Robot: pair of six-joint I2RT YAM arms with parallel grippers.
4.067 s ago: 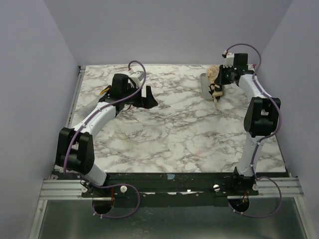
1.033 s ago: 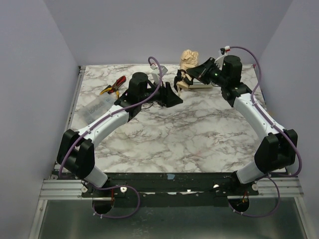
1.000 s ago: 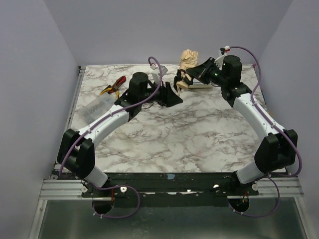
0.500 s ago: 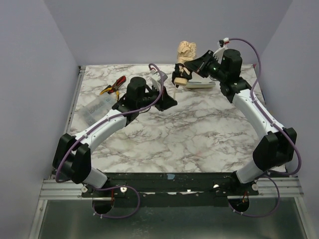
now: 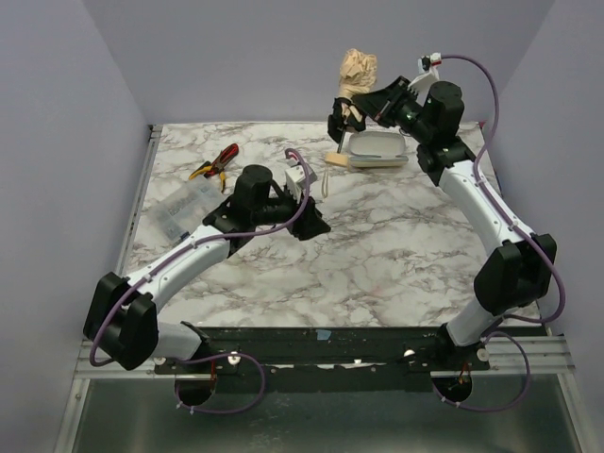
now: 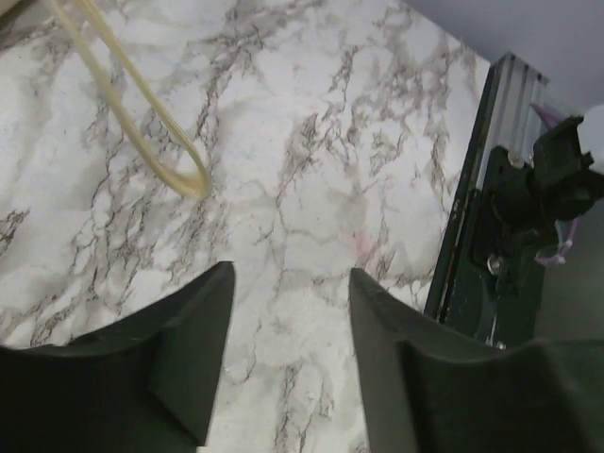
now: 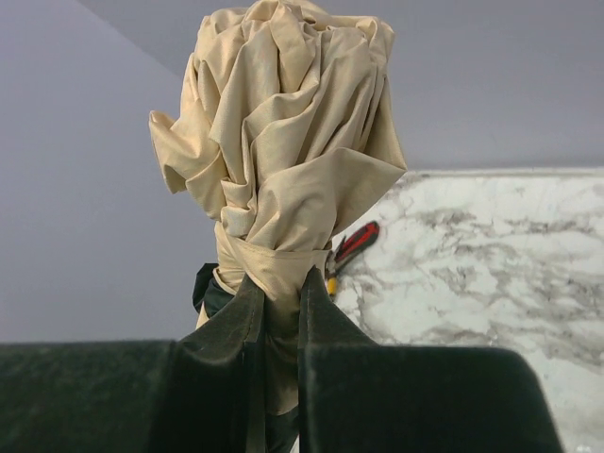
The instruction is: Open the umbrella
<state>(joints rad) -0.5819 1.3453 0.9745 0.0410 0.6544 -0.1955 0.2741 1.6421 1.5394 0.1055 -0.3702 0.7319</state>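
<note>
Pointing its crumpled fabric end upward, the umbrella (image 5: 357,71) is held in the upper middle of the top view, over the far edge of the tabletop (image 5: 396,255). Its long axis is almost upright and its strap (image 5: 327,181) dangles down. The right fingers (image 7: 236,330) are pressed shut on its tied waist. The left fingers (image 6: 189,340) stand partly apart and hold nothing, lower in the frame near the strap loop. A white case (image 5: 377,148) lies just under the umbrella, the pliers (image 5: 215,162) lie far left, and wide marble spreads toward the near edge.

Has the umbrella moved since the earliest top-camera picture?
Yes. Held by the right gripper, the umbrella has gone up and to the left: its fabric now shows above the table's far edge.
</note>
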